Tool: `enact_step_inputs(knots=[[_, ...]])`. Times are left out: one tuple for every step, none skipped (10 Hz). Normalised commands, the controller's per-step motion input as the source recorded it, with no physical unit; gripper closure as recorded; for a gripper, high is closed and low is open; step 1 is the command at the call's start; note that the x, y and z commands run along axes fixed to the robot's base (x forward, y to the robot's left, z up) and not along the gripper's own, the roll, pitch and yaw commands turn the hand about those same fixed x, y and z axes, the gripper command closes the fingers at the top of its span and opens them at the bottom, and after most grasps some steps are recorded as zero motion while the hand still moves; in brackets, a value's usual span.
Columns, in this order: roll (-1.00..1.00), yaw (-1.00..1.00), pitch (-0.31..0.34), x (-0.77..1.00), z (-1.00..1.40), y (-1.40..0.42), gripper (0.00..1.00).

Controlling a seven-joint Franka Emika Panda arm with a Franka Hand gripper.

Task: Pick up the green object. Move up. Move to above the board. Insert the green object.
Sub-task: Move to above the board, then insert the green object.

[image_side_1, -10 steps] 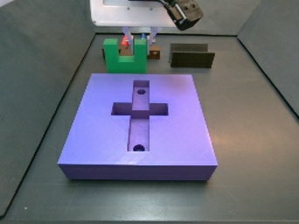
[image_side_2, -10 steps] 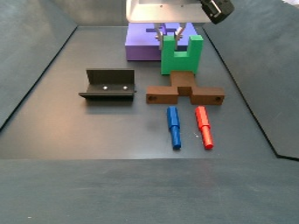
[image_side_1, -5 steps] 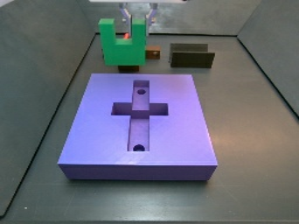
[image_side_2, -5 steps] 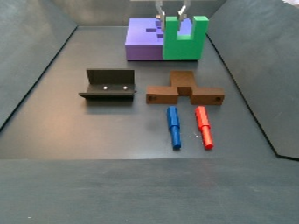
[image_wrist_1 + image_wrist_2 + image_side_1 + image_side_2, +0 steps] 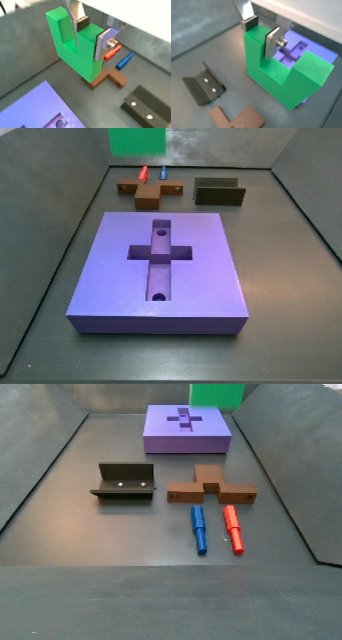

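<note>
The green object [image 5: 72, 52] is a bright green U-shaped block that hangs in the air. My gripper [image 5: 92, 34] is shut on one of its upright prongs, which also shows in a wrist view [image 5: 262, 32]. In both side views only the block's lower part shows at the upper edge [image 5: 135, 139] [image 5: 218, 393], and the gripper itself is out of frame there. The board [image 5: 201, 278] is a purple-blue slab with a cross-shaped recess and two round holes. It lies flat on the floor [image 5: 166, 441], below and beside the raised block [image 5: 308, 46].
A red-brown block [image 5: 211, 489] lies on the floor below the gripper [image 5: 107, 79]. A red peg [image 5: 233, 529] and a blue peg [image 5: 198, 529] lie beside it. The dark fixture [image 5: 124, 481] stands nearby [image 5: 219, 192]. Dark walls enclose the floor.
The gripper has lifted the green object straight up from the floor beside the red-brown block. It has risen until only its lower part shows in the side views.
</note>
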Motion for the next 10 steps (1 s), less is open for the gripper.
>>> enact_step_inputs(knots=[[-0.03, -0.01, 0.103, 0.02, 0.65, 0.0, 1.0], [-0.03, -0.01, 0.076, 0.02, 0.25, 0.0, 1.0], [0.06, -0.22, 0.234, 0.18, 0.34, -1.4, 1.0], [0.1, -0.19, 0.241, 0.17, 0.35, -1.4, 1.0], [0.12, -0.09, 0.242, 0.21, 0.35, -1.4, 1.0], [0.07, -0.05, 0.223, 0.28, 0.34, -1.4, 1.0], [0.06, -0.03, 0.198, 0.31, 0.35, -1.4, 1.0], [0.06, -0.01, 0.172, 0.14, 0.13, -0.5, 1.0], [0.0, 0.0, 0.0, 0.06, 0.0, -0.01, 1.0], [-0.01, 0.0, 0.0, 0.07, -0.03, 0.0, 1.0]])
